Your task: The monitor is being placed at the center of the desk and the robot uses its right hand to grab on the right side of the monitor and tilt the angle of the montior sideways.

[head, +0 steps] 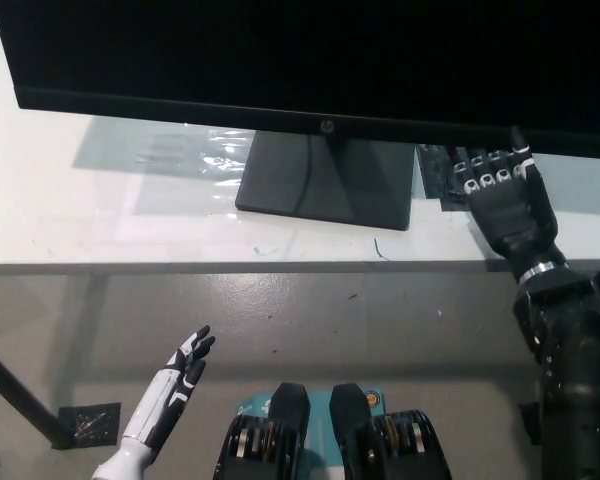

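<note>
A black monitor (pixel 310 60) fills the top of the head view, its lower bezel running across the picture and its dark square base (pixel 325 180) standing on the white desk (pixel 110 230). My black right hand (pixel 505 200) is raised over the desk edge at the right, open, fingers pointing up at the bezel's lower edge; whether they touch it I cannot tell. My white left hand (pixel 175 385) rests low at the lower left, open, below the desk.
A black mat (pixel 475 175) lies on the desk behind my right hand. A clear plastic sheet (pixel 170 155) lies left of the base. Grey floor shows below the desk edge, with a dark desk leg (pixel 15 400) at the lower left.
</note>
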Controlling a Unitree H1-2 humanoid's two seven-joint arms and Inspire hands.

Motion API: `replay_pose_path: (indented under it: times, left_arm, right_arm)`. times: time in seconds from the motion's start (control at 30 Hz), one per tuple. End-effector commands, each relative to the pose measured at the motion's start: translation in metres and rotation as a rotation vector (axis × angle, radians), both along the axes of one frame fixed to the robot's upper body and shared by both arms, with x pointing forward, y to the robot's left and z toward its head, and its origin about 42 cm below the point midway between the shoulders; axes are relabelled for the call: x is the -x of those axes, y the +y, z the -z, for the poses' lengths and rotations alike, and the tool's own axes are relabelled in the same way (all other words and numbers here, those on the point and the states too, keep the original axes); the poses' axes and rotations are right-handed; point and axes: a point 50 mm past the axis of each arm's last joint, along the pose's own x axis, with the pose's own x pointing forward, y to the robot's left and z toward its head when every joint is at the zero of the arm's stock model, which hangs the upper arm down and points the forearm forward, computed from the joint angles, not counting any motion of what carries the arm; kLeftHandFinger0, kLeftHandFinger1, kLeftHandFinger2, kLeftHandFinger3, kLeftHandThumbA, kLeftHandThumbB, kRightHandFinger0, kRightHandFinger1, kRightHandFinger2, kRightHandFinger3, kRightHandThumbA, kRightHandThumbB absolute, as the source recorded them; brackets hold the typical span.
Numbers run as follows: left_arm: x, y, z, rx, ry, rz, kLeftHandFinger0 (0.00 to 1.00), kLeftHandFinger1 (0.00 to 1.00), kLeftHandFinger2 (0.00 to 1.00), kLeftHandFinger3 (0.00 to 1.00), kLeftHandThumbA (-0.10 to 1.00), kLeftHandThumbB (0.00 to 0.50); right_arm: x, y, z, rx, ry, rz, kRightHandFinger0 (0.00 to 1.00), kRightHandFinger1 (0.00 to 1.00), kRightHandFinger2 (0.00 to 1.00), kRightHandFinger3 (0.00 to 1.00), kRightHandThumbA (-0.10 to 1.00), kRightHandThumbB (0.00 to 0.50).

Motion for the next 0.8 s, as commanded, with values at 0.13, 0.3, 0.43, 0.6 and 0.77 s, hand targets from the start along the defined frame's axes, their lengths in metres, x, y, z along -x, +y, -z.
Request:
replay_pose_path:
  times: [0.13, 0.3, 0.43, 0.6, 0.77]
  left_arm:
    - [-0.009, 0.002, -0.015, 0.011, -0.078, 0.017, 1.00, 1.00, 1.00, 1.00, 1.00, 0.322]
    - [-0.009, 0.003, -0.016, 0.012, -0.079, 0.019, 1.00, 1.00, 1.00, 1.00, 1.00, 0.320]
    - [-0.009, 0.003, -0.015, 0.019, -0.072, 0.018, 1.00, 1.00, 1.00, 1.00, 1.00, 0.320]
    - [-0.008, 0.004, -0.015, 0.004, -0.078, 0.012, 1.00, 1.00, 1.00, 1.00, 1.00, 0.318]
    - [-0.008, 0.003, -0.015, 0.019, -0.073, 0.014, 1.00, 1.00, 1.00, 1.00, 1.00, 0.320]
  right_arm:
    - [-0.022, 0.003, -0.042, 0.015, -0.100, 0.018, 1.00, 1.00, 1.00, 1.00, 1.00, 0.316]
    - [-0.026, 0.011, -0.039, 0.028, -0.081, 0.016, 1.00, 1.00, 1.00, 1.00, 1.00, 0.319]
    - [-0.030, 0.013, -0.036, 0.025, -0.072, 0.019, 1.00, 1.00, 1.00, 1.00, 1.00, 0.322]
    - [-0.039, 0.016, -0.033, 0.050, -0.054, 0.022, 1.00, 1.00, 1.00, 1.00, 1.00, 0.319]
    - [-0.048, 0.022, -0.026, 0.065, -0.018, 0.027, 1.00, 1.00, 1.00, 1.00, 1.00, 0.332]
